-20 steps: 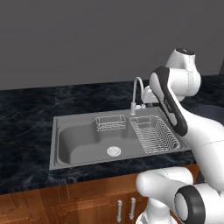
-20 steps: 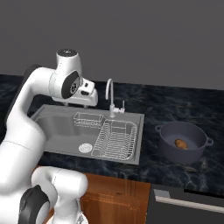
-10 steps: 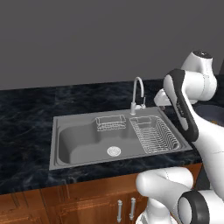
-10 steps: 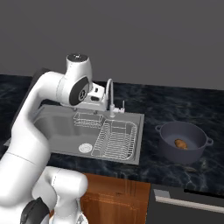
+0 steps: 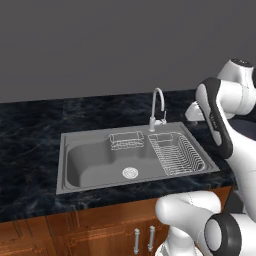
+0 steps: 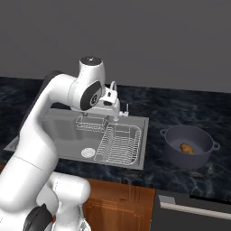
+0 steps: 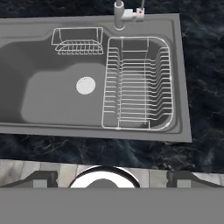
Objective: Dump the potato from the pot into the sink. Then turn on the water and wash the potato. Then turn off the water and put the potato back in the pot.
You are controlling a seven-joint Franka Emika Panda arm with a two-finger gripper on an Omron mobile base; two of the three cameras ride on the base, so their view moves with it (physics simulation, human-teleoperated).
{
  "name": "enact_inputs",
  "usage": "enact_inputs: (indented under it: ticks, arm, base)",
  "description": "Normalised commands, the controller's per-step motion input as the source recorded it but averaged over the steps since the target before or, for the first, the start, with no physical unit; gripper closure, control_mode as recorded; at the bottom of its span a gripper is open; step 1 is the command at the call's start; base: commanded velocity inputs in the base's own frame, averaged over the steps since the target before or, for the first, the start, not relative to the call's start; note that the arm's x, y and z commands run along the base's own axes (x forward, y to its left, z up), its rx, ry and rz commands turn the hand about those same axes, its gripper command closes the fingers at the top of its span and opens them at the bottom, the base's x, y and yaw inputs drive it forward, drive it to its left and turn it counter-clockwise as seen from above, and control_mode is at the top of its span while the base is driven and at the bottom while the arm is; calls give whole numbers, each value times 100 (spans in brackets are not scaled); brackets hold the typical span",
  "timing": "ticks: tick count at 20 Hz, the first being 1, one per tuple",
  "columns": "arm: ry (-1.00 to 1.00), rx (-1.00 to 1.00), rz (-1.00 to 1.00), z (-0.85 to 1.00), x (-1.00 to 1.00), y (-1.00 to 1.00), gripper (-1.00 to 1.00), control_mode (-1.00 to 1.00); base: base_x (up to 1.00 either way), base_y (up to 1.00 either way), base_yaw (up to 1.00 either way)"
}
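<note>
Potato (image 6: 186, 147) sits inside the pot (image 6: 188, 145), a small brown-orange lump resting on the pot's dark floor. That pot stands on the black marbled counter (image 6: 180, 108) to the right of the sink (image 6: 54, 131), apart from the basin's rim. The sink holds a round white drain (image 5: 130, 172), a small wire basket (image 5: 126, 140) at the back and a larger wire rack (image 5: 175, 153) filling its right side; in the hand view the same rack (image 7: 138, 83) lies beside the drain (image 7: 85, 85). A slender curved faucet (image 5: 157, 107) rises at the back edge of the basin, between basket and rack. The gripper (image 7: 112, 178) hangs high above the front of the sink, looking down on it, with its two dark fingertips (image 7: 41, 178) set far apart at the lower corners of the hand view, jaws spread wide and nothing between them. The white arm (image 6: 67, 94) arches over the basin's left half in the right base view.
</note>
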Motion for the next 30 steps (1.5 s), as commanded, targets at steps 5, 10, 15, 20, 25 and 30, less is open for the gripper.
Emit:
enact_inputs:
  ticks: [5,10,15,20,25,30]
  arm:
    - [0,0,0,0,0,-22,-100,-100]
    - [0,0,0,0,0,-31,-100,-100]
    - [0,0,0,-1,2,-33,-100,-100]
    - [0,0,0,-2,1,-20,-100,100]
    - [0,0,0,0,0,0,-100,100]
    - [0,0,0,0,0,0,-100,100]
  base:
    - [0,0,0]
    - [0,0,0]
    - [0,0,0]
    - [0,-4,0]
    - [-35,-43,0]
    - [-44,-64,0]
